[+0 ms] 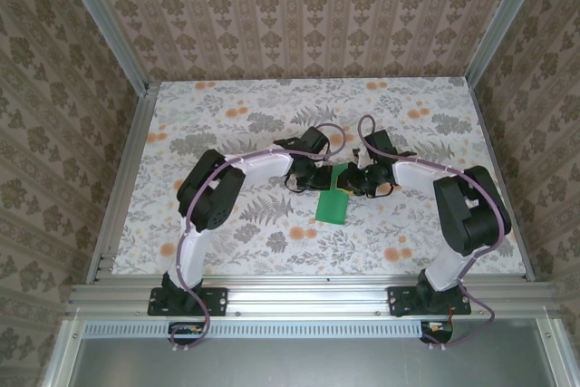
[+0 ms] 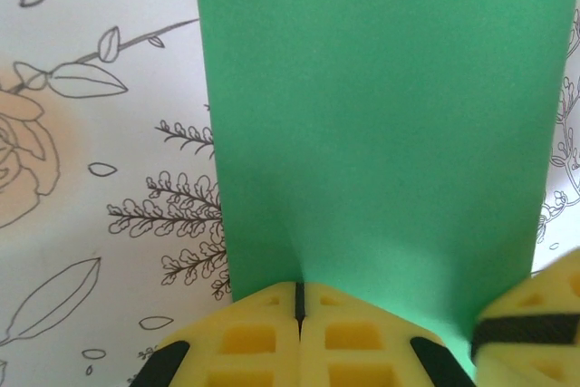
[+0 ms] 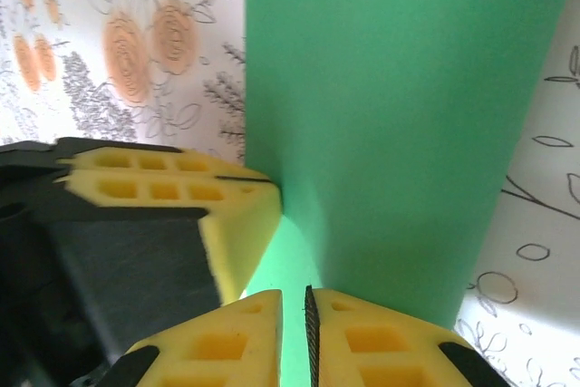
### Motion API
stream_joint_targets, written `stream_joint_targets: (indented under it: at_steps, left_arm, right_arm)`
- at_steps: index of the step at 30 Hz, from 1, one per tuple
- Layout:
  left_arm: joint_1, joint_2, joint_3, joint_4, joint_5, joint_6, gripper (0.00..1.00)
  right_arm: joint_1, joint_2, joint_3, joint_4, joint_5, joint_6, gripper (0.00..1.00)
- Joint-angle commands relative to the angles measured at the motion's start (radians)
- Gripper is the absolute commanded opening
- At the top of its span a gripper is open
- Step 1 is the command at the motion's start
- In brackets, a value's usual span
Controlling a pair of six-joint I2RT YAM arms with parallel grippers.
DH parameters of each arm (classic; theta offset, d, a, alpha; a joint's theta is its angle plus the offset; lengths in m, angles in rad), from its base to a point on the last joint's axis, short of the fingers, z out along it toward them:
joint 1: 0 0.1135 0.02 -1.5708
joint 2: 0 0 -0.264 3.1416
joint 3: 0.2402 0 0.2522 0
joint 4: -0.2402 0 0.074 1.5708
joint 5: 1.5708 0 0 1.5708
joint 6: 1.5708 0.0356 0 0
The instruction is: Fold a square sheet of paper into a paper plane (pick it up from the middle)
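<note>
Top external: one square sheet of paper [image 1: 333, 204] sits mid-table [image 1: 208, 124]. Two grippers meet at its far end: the left gripper [image 1: 323, 180] is clamped on the edge, and the right gripper's [image 1: 350, 180] jaws are a sliver apart around it (grip uncertain).

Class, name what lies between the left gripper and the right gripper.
The far end of the green paper, as seen in the top external view.
</note>
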Motion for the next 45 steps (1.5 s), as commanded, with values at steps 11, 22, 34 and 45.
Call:
stream_joint_targets:
  at_steps: [11, 22, 34, 45]
  left_arm:
    - [-0.004, 0.05, 0.011, -0.054, -0.026, 0.022, 0.0]
    - [-0.005, 0.053, 0.014, -0.061, -0.021, 0.026, 0.0]
    - [-0.004, 0.055, 0.016, -0.066, -0.018, 0.032, 0.0]
    - [-0.004, 0.056, 0.023, -0.072, -0.015, 0.037, 0.0]
  right_arm:
    - [0.0, 0.085, -0.043, -0.056, 0.132, -0.056, 0.21]
    - [0.001, -0.039, -0.06, -0.021, -0.073, -0.052, 0.25]
    - [0.001, 0.05, -0.147, 0.008, 0.008, -0.042, 0.25]
    - [0.01, -0.087, -0.17, 0.03, -0.138, -0.037, 0.27]
